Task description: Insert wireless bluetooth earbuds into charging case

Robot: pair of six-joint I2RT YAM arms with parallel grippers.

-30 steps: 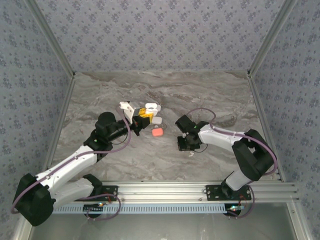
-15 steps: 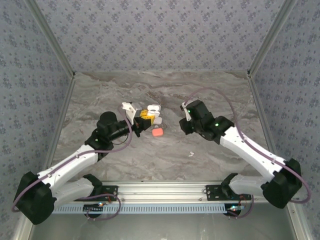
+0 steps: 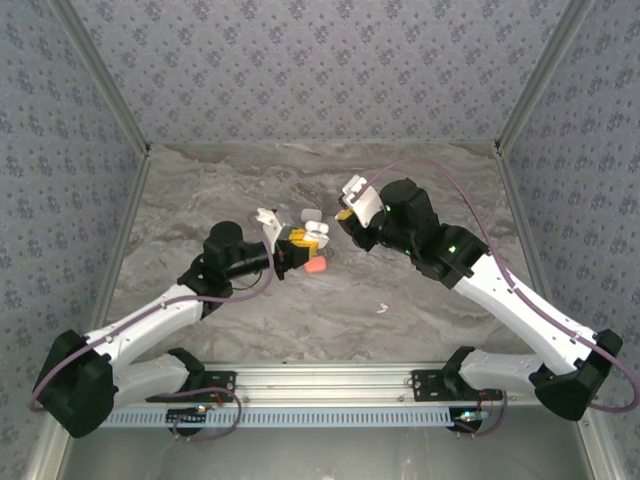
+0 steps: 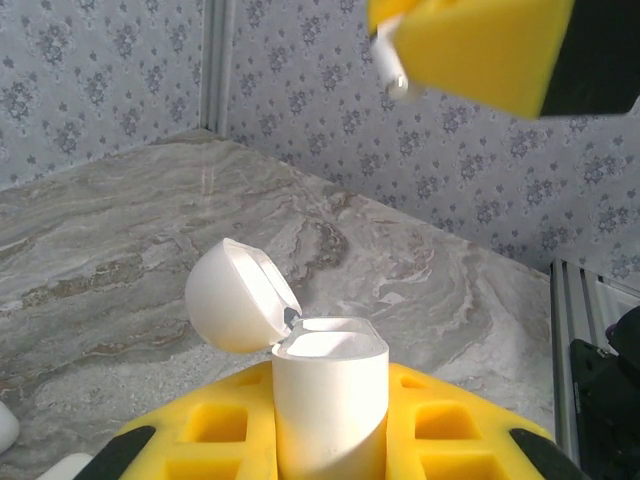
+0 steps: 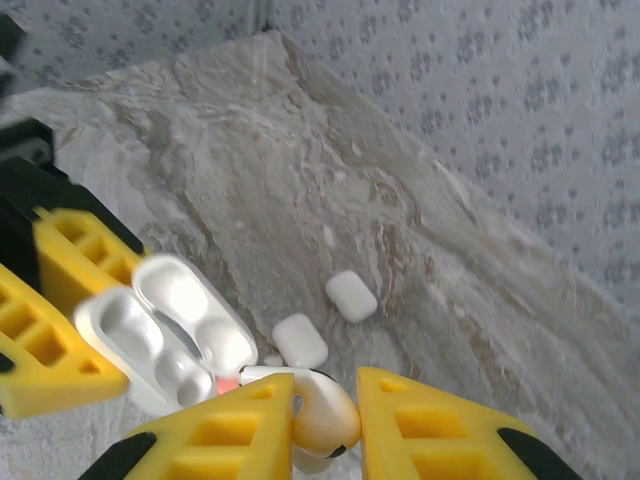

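My left gripper (image 3: 296, 243) (image 4: 330, 420) is shut on a white charging case (image 4: 330, 400) (image 5: 170, 330), held upright with its domed lid (image 4: 235, 295) hinged open to the left. Between the yellow fingers of my right gripper (image 3: 347, 215) (image 5: 325, 405), which is shut, sits a white earbud (image 5: 325, 415), its stem pointing left. That gripper hovers just up and to the right of the open case, a short gap away. Seen from the left wrist, the right gripper's yellow finger (image 4: 470, 50) and the earbud's stem (image 4: 390, 65) hang above the case's mouth.
Two closed white cases (image 5: 350, 296) (image 5: 300, 340) lie on the marble table (image 3: 250, 180) behind the held one. An orange-red case (image 3: 314, 265) lies just below the left gripper. A small white earbud (image 3: 381, 307) rests near the table's front centre. Patterned walls surround the table.
My right arm has lifted from the front centre of the table and swung back-left, carrying the earbud up beside the case. The left gripper has shifted slightly right with the case.
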